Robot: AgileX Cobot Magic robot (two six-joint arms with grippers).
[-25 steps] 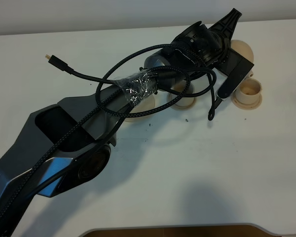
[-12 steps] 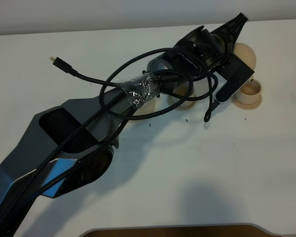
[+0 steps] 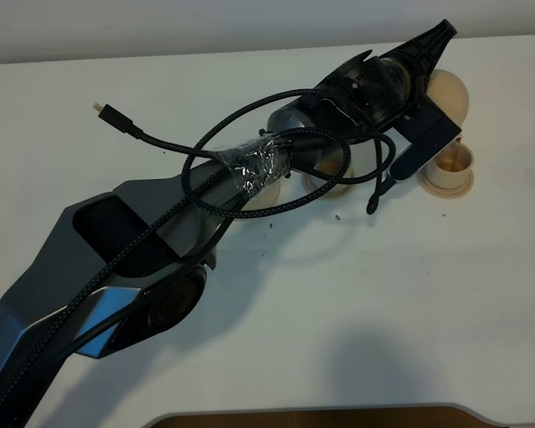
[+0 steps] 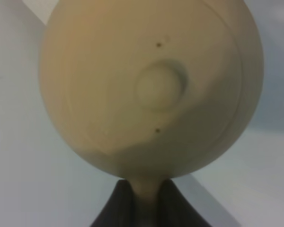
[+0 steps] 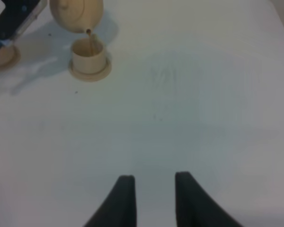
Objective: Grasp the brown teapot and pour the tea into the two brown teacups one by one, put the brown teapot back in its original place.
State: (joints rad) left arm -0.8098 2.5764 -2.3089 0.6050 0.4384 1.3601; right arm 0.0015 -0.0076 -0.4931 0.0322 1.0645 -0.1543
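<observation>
My left gripper (image 3: 428, 89) is shut on the loop handle of the brown teapot (image 3: 449, 93) and holds it tilted over the right teacup (image 3: 448, 166). A thin brown stream of tea runs from the spout into that cup. The left wrist view is filled by the teapot (image 4: 151, 85), its handle between the gripper's (image 4: 144, 208) dark fingers. The other teacup (image 3: 332, 185) is mostly hidden under my left arm. The wide saucer (image 3: 266, 192) peeks out below the arm. In the right wrist view the teapot (image 5: 75, 13) pours into the cup (image 5: 89, 54). My right gripper (image 5: 154, 201) is open and empty.
Black cables loop around my left arm (image 3: 250, 160), and a loose plug (image 3: 102, 111) sticks out to the left. The white table's (image 3: 366, 285) front edge runs along the bottom of the high view. My right gripper hangs over bare table well away from the cups.
My left gripper has carried the teapot a little to the right and tilted it further. Tea now streams into the right cup. The right gripper cannot be compared.
</observation>
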